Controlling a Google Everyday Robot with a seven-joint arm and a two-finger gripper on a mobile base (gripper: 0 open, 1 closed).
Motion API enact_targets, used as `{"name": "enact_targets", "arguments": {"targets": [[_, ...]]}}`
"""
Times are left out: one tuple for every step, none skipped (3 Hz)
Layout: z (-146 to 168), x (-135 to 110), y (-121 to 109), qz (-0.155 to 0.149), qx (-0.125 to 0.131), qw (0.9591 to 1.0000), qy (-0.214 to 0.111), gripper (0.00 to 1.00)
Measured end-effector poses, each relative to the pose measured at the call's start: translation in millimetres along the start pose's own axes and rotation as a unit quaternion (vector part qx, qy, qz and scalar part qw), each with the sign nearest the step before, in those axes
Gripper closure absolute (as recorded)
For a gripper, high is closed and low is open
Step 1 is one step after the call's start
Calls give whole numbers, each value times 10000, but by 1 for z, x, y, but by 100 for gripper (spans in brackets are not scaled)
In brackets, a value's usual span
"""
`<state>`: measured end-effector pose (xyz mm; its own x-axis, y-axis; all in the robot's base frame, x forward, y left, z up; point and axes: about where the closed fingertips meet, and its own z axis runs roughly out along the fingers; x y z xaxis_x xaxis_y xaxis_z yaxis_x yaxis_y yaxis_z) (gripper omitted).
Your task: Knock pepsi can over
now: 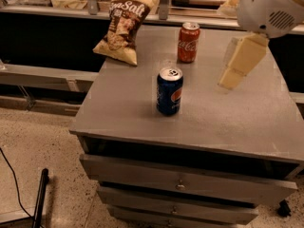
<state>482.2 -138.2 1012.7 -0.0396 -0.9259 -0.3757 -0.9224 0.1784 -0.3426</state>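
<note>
Dark blue and upright on the grey tabletop (266,122), the pepsi can (169,91) wants a sideways shove high on its wall from the gripper (231,79) hovering near it, open.

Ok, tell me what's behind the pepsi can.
Upright red Coca-Cola can behind the pepsi can, apart; chip bag back-left; the hand hangs to the right. The pepsi can covers the tabletop strip just behind it.
</note>
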Motion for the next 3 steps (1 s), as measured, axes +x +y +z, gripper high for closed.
{"name": "enact_targets", "arguments": {"targets": [[13, -79, -16, -441, 66, 9968, -670, 0], [13, -79, -16, -442, 66, 9967, -671, 0], [19, -80, -15, -267, 35, 9940, -1057, 0]]}}
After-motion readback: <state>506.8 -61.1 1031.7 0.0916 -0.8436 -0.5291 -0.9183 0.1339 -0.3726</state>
